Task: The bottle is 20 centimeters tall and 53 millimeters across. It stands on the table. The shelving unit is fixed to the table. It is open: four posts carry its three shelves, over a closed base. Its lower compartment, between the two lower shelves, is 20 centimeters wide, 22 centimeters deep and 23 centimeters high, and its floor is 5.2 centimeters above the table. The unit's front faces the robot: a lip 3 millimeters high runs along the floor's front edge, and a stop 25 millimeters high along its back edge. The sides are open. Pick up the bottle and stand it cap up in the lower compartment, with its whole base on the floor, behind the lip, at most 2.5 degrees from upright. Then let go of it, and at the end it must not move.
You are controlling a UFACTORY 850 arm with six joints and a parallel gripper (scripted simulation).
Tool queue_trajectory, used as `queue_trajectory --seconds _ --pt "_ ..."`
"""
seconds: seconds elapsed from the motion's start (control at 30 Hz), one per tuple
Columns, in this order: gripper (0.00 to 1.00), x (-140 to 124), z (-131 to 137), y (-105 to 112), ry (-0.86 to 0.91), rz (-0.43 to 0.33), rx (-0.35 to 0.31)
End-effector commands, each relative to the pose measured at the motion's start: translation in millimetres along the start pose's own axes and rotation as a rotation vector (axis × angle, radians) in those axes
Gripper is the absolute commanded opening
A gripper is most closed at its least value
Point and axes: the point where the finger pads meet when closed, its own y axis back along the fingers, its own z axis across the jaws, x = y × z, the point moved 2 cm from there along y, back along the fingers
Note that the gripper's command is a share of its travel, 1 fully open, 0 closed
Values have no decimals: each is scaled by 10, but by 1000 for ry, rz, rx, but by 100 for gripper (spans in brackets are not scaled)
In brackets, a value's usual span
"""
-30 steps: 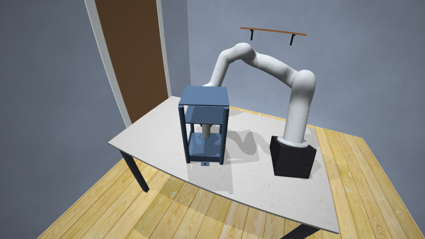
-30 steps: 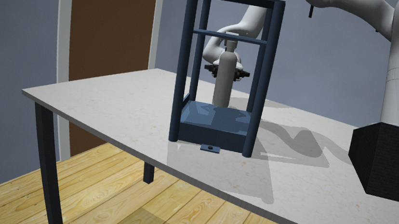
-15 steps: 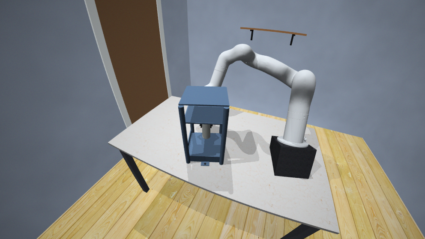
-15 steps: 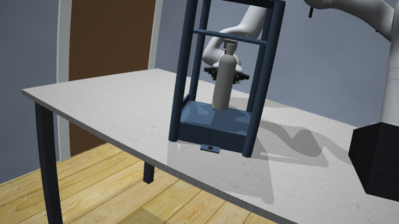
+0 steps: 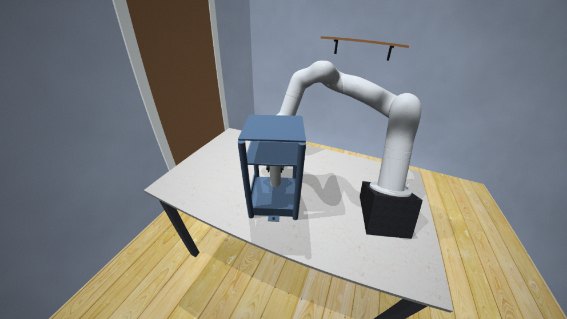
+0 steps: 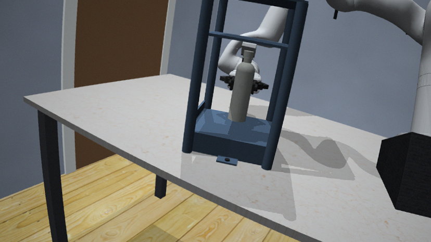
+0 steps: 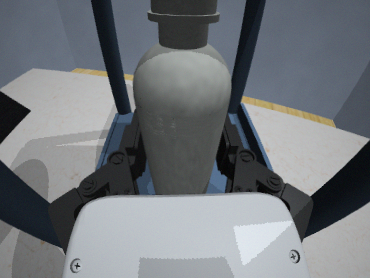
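The grey bottle [image 6: 241,91] stands upright, cap up, between the posts of the blue shelving unit, in its lower compartment, at the side nearer the arm. Its base is at or just above the compartment floor [image 6: 232,127]; I cannot tell whether it touches. My gripper [image 6: 243,84] is shut on the bottle's body around mid height, reaching in from the far side. In the wrist view the bottle [image 7: 181,117] fills the middle, with the black fingers on both sides. In the top view only the bottle's lower part [image 5: 274,176] shows, under the middle shelf.
The unit's four posts stand well clear of the bottle, and the middle shelf [image 6: 248,39] lies just above the cap. The arm's black base block [image 6: 425,175] stands on the table to the right. A small bracket [image 6: 226,160] fixes the unit to the table.
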Motion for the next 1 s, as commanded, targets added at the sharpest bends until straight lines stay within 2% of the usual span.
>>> queue_trajectory --seconds 0.0,0.03,0.07,0.13,0.17,0.23,0.27,0.33,0.37,0.5,0.53,0.97 --pt "0 7 5 3 1 0 0" --pt "0 7 5 3 1 0 0" --pt "15 7 5 3 1 0 0" --pt "15 7 5 3 1 0 0" --pt "30 7 5 3 1 0 0" --pt "30 7 5 3 1 0 0" --pt "45 7 5 3 1 0 0" --pt "45 7 5 3 1 0 0" --pt "60 7 5 3 1 0 0" --pt "60 7 5 3 1 0 0" --pt "75 7 5 3 1 0 0" --pt "75 7 5 4 1 0 0"
